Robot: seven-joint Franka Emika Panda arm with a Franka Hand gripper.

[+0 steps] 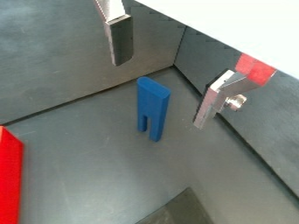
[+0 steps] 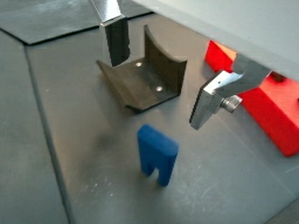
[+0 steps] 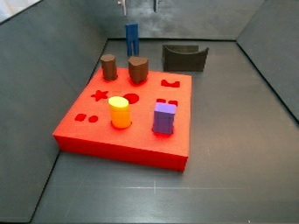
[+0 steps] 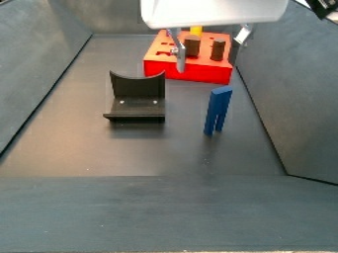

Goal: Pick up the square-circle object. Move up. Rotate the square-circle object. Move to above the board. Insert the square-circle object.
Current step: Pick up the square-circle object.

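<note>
The square-circle object [image 1: 152,107] is a tall slim dark-blue piece. It stands upright on its two thin legs on the grey floor, seen in both wrist views [image 2: 156,154] and both side views [image 3: 132,41] [image 4: 216,110]. My gripper [image 1: 162,92] hangs open and empty above it, and the piece shows below the gap between the fingers [image 2: 156,92]. The gripper shows at the upper edge of both side views [image 3: 138,7] [image 4: 212,44]. The red board [image 3: 105,133] with shaped holes lies apart from the piece [image 4: 205,71] [image 2: 263,101] [image 1: 10,175].
The dark fixture [image 2: 146,79] [image 3: 184,58] [image 4: 134,97] stands next to the blue piece. Two brown cylinders [image 3: 108,66] [image 3: 138,69], a yellow cylinder [image 3: 119,112] and a purple block [image 3: 165,117] stand in the board. Grey walls enclose the floor.
</note>
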